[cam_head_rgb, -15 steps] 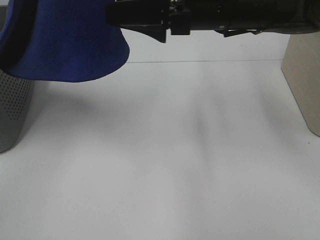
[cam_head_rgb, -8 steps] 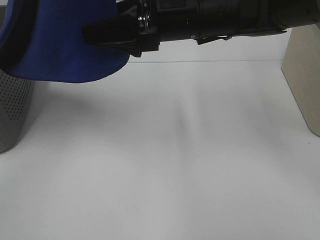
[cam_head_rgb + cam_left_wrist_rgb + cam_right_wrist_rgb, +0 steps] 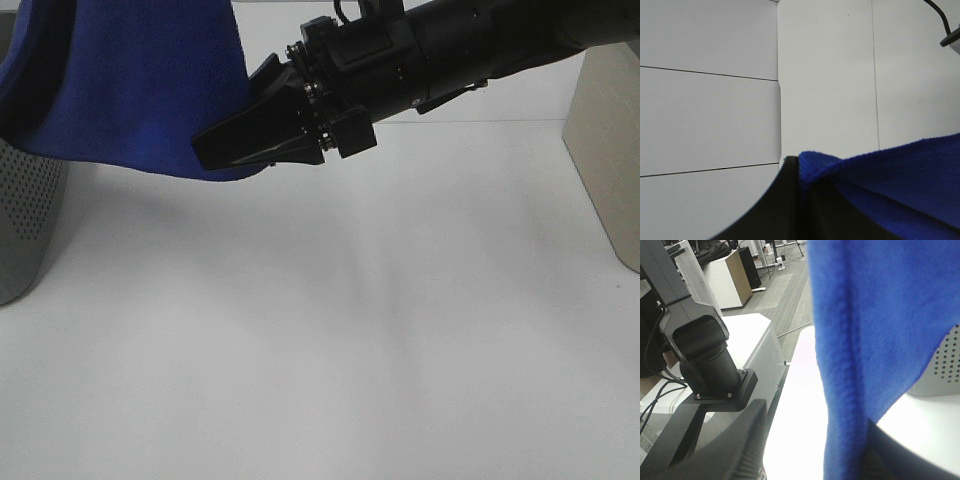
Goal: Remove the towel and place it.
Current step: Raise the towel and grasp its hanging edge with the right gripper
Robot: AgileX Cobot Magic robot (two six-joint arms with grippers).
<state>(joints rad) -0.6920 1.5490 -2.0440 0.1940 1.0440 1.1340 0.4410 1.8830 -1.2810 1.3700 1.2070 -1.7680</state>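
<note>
The royal-blue towel [image 3: 130, 90] hangs down from the top left, over a grey perforated basket [image 3: 25, 210]. My left gripper [image 3: 805, 190] is shut on a folded edge of the towel [image 3: 900, 185]; it sits above the exterior view's frame. My right gripper [image 3: 228, 118] reaches across from the right to the towel's lower right edge. In the right wrist view the towel [image 3: 880, 315] hangs between the jaws of that gripper [image 3: 825, 455]. One finger lies against the cloth. The other finger [image 3: 725, 450] still stands a gap away, so the gripper is open around the edge.
The white table [image 3: 330, 330] stretches below the towel. A beige box [image 3: 610, 150] stands at the right edge. The basket's wall [image 3: 940, 365] shows behind the cloth, and the other arm's base [image 3: 705, 360] stands beyond the table.
My right arm has swung left and down from the top of the view to the towel's lower right edge. Its jaws have narrowed around the cloth. The left gripper keeps its hold.
</note>
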